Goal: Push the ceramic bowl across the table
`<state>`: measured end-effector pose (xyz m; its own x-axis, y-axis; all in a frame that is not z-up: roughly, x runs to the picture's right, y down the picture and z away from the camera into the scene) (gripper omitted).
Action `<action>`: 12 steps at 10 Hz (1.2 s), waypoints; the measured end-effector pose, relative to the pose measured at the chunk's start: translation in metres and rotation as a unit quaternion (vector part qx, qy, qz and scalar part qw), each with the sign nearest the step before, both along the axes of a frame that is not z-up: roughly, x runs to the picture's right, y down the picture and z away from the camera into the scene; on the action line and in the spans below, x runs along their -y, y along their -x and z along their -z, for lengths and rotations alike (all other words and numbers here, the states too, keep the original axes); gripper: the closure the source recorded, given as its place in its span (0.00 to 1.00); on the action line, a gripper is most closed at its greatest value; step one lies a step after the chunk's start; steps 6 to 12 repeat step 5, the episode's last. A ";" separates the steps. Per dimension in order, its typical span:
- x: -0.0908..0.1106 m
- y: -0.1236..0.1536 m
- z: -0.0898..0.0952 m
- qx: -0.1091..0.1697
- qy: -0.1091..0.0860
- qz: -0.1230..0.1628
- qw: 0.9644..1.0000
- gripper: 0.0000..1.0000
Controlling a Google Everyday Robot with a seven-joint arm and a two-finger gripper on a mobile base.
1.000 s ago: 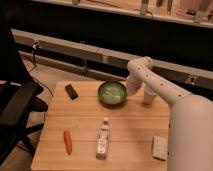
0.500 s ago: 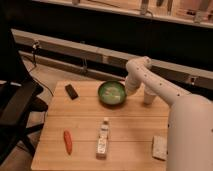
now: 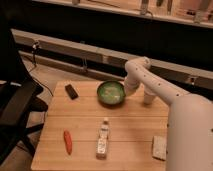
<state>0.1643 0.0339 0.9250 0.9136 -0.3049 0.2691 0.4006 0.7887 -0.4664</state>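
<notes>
Gripper [image 3: 129,91] against the ceramic bowl's [image 3: 111,93] right rim, far side of the table [image 3: 85,127].
Set low beside the bowl rather than over it, probably to shove it leftward; marker [image 3: 71,91], bottle [image 3: 103,138], carrot [image 3: 67,141] and sponge [image 3: 159,147] lying apart.

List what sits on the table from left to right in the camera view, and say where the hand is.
Carrot → dark block → bottle → green bowl → hand at the bowl's right edge → sponge.
</notes>
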 end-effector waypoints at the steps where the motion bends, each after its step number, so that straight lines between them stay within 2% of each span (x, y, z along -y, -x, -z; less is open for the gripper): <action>1: 0.006 -0.001 0.006 -0.008 -0.009 -0.013 1.000 1.00; 3: 0.017 -0.009 0.017 -0.023 -0.019 -0.031 0.999 1.00; 5: 0.017 -0.014 0.012 -0.032 -0.019 -0.036 0.999 1.00; 12: 0.017 -0.014 0.012 -0.032 -0.019 -0.036 0.999 1.00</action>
